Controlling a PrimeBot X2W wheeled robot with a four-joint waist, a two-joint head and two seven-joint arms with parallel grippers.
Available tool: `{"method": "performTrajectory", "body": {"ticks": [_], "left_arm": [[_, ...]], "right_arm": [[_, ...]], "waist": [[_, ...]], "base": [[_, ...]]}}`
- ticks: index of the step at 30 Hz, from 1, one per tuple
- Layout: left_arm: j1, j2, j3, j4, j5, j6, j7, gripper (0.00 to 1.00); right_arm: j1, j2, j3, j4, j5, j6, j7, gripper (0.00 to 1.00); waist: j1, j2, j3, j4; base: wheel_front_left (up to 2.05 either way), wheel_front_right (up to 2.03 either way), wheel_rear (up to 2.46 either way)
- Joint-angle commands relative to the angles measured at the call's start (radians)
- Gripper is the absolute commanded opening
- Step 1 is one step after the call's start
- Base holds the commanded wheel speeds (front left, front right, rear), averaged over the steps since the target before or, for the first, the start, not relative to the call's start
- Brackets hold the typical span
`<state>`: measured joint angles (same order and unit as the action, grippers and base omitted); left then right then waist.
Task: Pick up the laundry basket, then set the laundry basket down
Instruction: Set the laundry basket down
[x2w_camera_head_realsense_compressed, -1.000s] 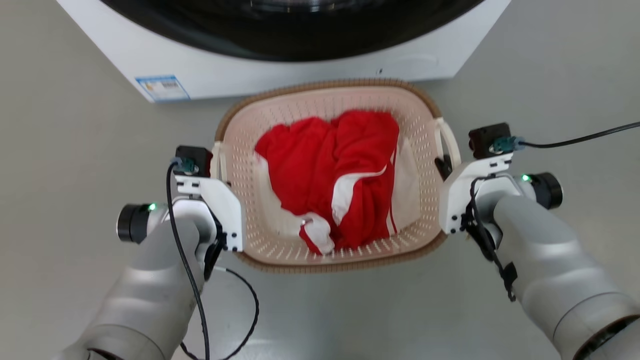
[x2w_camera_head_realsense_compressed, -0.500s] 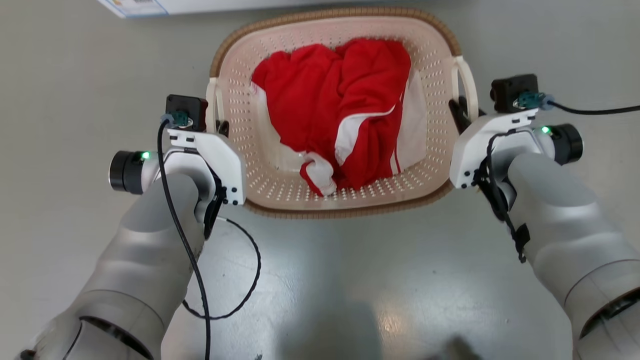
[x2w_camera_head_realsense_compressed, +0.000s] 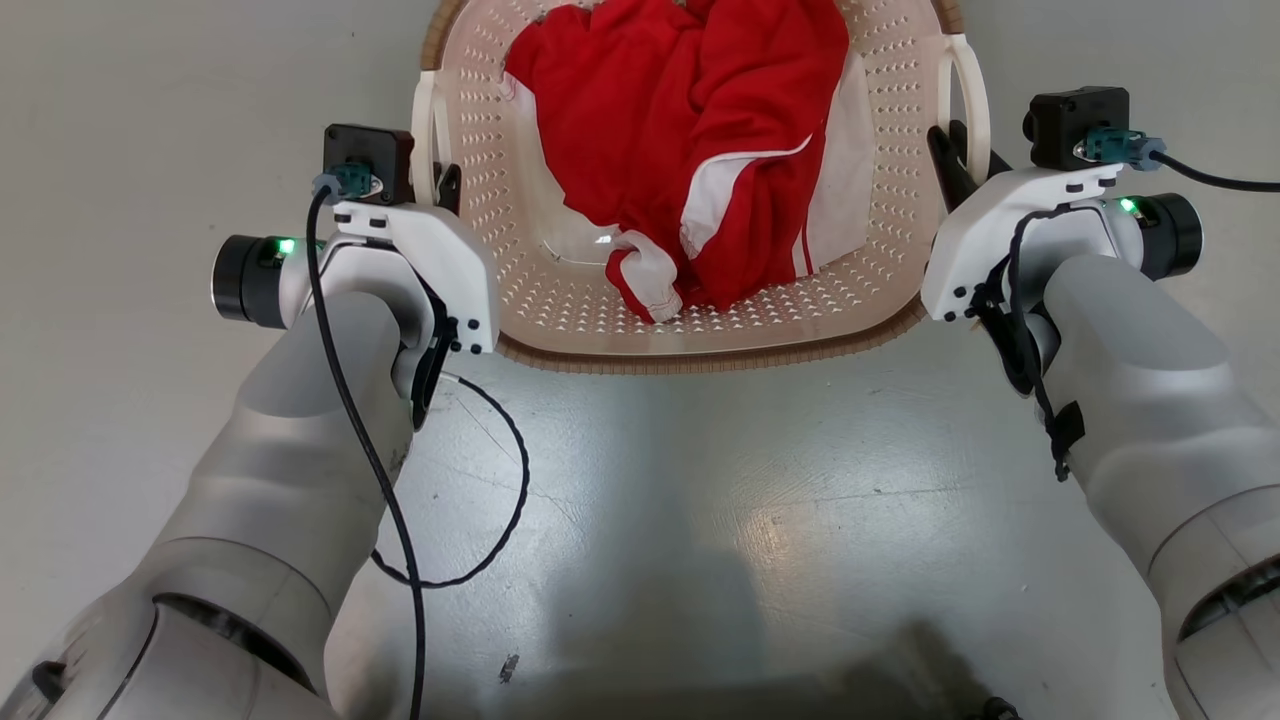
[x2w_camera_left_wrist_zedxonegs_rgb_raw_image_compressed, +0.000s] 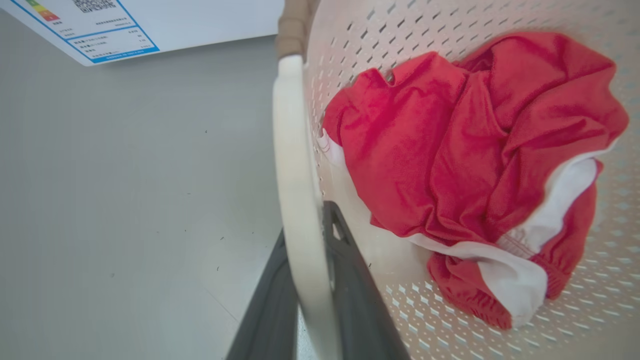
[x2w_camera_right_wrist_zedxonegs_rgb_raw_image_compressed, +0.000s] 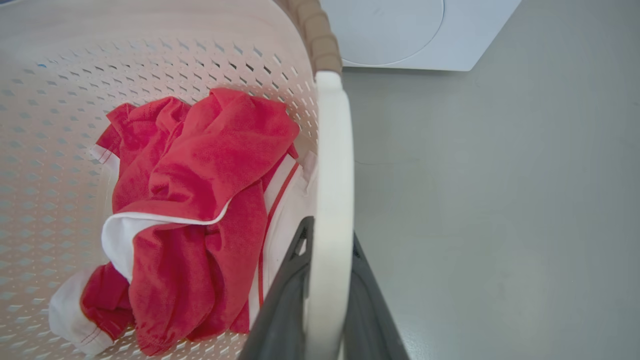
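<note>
Laundry basket (x2w_camera_head_realsense_compressed: 700, 358), far rim cut off above.

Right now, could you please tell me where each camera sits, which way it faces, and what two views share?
Head view: on the robot's head, facing down at the floor and laundry basket; both forearms, left gripper and right gripper show.
Left wrist view: on the left wrist, facing along its fingers, which clamp the basket's left handle.
Right wrist view: on the right wrist, facing along its fingers, which clamp the right handle.
Both wrist views share the red-and-white garment and the washing machine.
</note>
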<state>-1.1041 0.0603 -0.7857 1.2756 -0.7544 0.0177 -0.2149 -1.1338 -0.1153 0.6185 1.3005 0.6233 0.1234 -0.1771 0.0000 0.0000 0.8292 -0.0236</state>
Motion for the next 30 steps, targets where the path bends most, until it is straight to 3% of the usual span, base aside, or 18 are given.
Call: {"method": "performTrajectory", "body": {"ticks": [1,30], "left_arm": [[-0.028,0.022,0.004,-0.005,0.012,0.004,-0.017,0.00],[-0.048,0.037,-0.023,0.012,0.006,0.003,0.002,0.00]], "right_arm": [[0.021,0.008,0.004,-0.010,-0.019,0.007,-0.014,0.00],[0.046,0.038,-0.085,-0.010,-0.081,0.007,-0.003,0.00]], "waist": [[0.0000,0.0000,0.007,-0.001],[0.0000,0.0000,0.053,-0.028]], "base": [[0.00,0.00,0.00],[0.00,0.00,0.00]]}}
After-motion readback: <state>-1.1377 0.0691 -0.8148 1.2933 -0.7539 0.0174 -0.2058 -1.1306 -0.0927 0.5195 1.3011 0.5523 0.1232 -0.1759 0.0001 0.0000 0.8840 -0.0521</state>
